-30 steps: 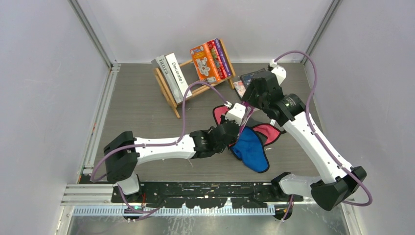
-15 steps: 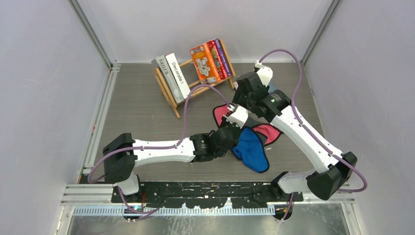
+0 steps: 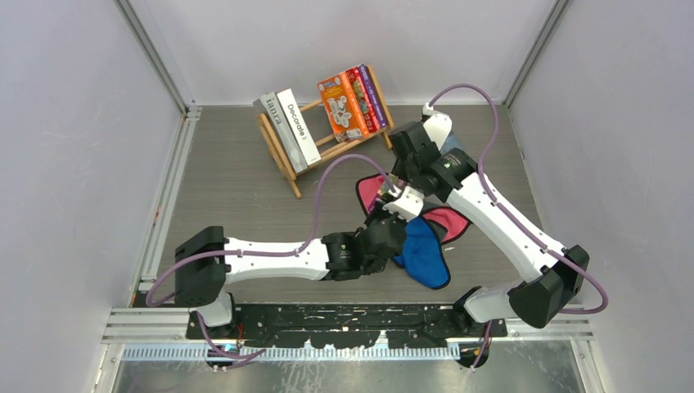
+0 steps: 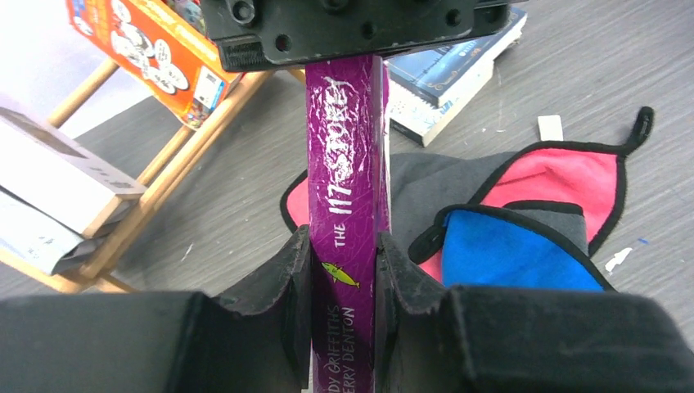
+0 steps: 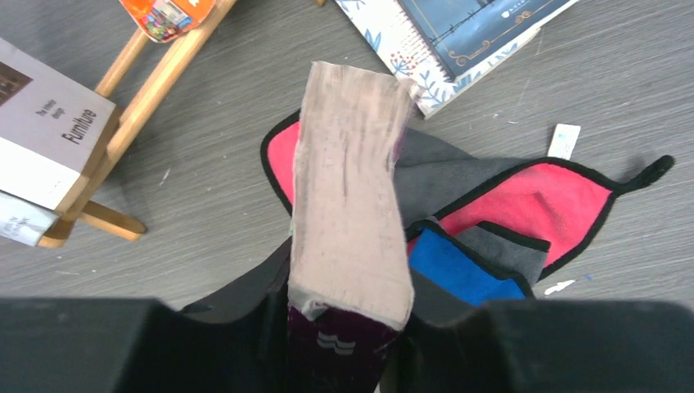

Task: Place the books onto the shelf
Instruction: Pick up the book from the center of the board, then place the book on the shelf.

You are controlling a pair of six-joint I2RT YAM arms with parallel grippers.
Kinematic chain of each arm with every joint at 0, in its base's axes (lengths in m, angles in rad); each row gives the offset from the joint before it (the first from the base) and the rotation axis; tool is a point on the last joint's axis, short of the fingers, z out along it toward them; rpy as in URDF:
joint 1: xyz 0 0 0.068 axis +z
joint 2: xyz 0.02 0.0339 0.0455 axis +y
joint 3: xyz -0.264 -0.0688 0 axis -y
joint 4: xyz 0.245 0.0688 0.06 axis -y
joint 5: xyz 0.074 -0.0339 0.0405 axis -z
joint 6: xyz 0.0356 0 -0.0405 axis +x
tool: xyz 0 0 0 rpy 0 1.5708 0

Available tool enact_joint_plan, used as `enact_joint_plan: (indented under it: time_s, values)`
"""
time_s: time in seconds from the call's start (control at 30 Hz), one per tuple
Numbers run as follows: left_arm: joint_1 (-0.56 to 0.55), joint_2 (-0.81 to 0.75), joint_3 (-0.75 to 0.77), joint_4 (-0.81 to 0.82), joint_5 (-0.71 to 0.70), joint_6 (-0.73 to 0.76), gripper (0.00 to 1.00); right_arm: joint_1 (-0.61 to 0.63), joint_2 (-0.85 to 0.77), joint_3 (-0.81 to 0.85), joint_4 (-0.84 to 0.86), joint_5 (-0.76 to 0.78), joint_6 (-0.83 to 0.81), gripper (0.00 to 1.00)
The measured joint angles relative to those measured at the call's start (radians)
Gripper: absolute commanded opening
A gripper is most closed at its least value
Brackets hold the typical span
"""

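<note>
Over halfway: five-ish books [image 3: 353, 100] on light-wood slatted shelf [image 3: 286, 172], upper centre. Purple paperback [image 4: 344, 205] clenched in left jaws; right jaws closing on its other end. Dark-blue paperback [image 5: 475, 24], floral paperback [image 5: 385, 41] left on counter [image 3: 229, 180].

Your left arm [image 3: 270, 254] and right arm [image 3: 507, 221] are white tubes with black joints; a purple cable [image 3: 463, 86] loops along each; the fingers [image 4: 274, 285] are scuffed black.
</note>
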Motion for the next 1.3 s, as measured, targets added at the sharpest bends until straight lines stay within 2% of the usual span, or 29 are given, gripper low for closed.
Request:
enact_joint_plan:
  time_s: [0.1,0.2,0.27,0.3,0.4,0.47,0.7,0.9,1.1,1.3]
  values:
    - [-0.011,0.023,0.002,0.037,-0.051,0.019,0.0,0.003,0.0,0.0,0.018,-0.016,0.035,0.19]
    - [-0.015,0.055,0.007,0.084,-0.099,0.074,0.0,0.002,0.012,0.0,0.024,-0.003,0.038,0.02]
    - [-0.017,0.068,0.007,0.097,-0.121,0.093,0.0,0.003,0.025,-0.001,0.028,-0.001,0.038,0.01]
    - [-0.017,0.07,0.007,0.097,-0.129,0.097,0.05,0.003,0.028,-0.003,0.032,-0.002,0.038,0.01]
    - [-0.017,0.071,0.007,0.092,-0.141,0.093,0.36,0.006,0.027,-0.005,0.048,-0.004,0.031,0.01]
    - [-0.017,0.064,0.007,0.078,-0.139,0.082,0.43,0.006,0.026,-0.006,0.057,-0.009,0.019,0.01]
    - [-0.016,-0.068,-0.011,-0.15,-0.083,-0.048,0.53,0.035,0.01,-0.002,0.124,-0.076,-0.06,0.01]
    - [-0.033,-0.364,-0.026,-0.257,-0.086,-0.175,0.56,0.018,0.066,0.053,0.191,-0.09,-0.202,0.01]
    - [-0.029,-0.629,-0.081,-0.322,-0.131,-0.259,0.56,0.009,0.255,0.236,0.23,-0.114,-0.361,0.01]
    - [-0.029,-0.731,-0.14,-0.42,-0.167,-0.304,0.56,0.009,0.426,0.469,0.242,-0.175,-0.477,0.01]
